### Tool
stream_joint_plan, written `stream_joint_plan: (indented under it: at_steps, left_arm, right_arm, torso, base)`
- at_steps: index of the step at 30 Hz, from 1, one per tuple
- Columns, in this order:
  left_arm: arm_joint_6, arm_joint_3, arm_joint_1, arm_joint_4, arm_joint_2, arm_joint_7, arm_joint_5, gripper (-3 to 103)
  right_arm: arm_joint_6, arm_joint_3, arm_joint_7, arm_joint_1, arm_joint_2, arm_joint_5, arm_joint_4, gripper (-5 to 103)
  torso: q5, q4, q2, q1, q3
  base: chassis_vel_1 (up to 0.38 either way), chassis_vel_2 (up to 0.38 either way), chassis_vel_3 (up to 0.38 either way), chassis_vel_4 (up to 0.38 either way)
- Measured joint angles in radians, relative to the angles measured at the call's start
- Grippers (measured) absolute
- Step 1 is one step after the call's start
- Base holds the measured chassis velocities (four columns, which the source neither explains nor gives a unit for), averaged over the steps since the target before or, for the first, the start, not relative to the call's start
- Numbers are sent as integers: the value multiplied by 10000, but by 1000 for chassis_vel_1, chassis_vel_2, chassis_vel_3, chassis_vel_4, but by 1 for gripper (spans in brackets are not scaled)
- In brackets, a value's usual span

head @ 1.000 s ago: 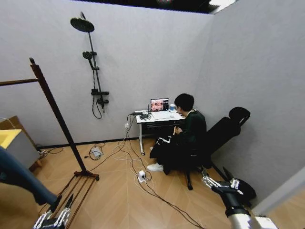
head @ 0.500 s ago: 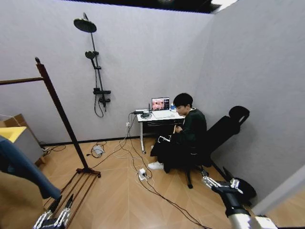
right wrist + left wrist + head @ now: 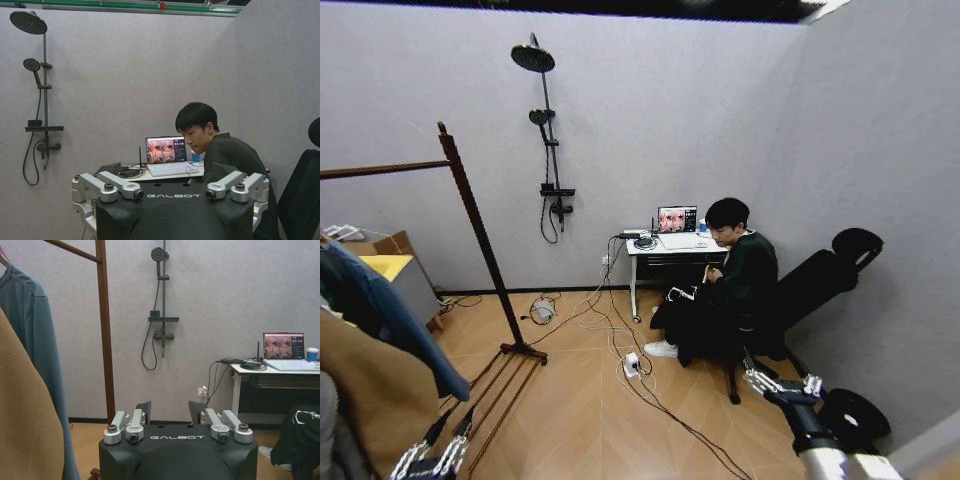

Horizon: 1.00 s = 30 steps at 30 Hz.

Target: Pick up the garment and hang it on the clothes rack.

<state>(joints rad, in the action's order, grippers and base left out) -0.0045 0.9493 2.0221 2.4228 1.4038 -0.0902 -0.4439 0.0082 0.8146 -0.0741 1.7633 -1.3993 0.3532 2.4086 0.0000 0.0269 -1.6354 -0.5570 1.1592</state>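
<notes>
Garment (image 3: 380,310): teal, hanging at left end of clothes rack (image 3: 485,250) bar, beside tan coat (image 3: 370,400); touched by neither gripper.
Clothes rack: right upright with knob top, slatted base on wood floor.
Left gripper (image 3: 448,428): low by rack base, fingers (image 3: 143,410) parted, empty.
Right gripper (image 3: 778,378): low at right, near black chair (image 3: 830,280), fingers spread, empty.
</notes>
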Motion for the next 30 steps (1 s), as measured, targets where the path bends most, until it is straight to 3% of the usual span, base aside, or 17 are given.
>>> stream_joint_plan:
  at_steps: [13, 27, 30]
  left_arm:
    - [0, 0, 0, 0, 0, -4, 0, 46]
    - [0, 0, 0, 0, 0, -6, 0, 46]
    - [0, 0, 0, 0, 0, -4, 0, 46]
  right_arm:
    - [0, 0, 0, 1, 0, 0, 0, 100]
    - [0, 0, 1, 0, 0, 0, 1, 100]
    - [0, -1, 1, 0, 0, 1, 0, 100]
  torso:
    - [-2, -1, -20, 0, 4]
    - [-8, -2, -28, -8, 9]
    - [8, -2, -28, -8, 10]
  base:
    - [172, -161, -166, 151]
    - [304, -316, -310, 311]
    - [367, -371, -380, 384]
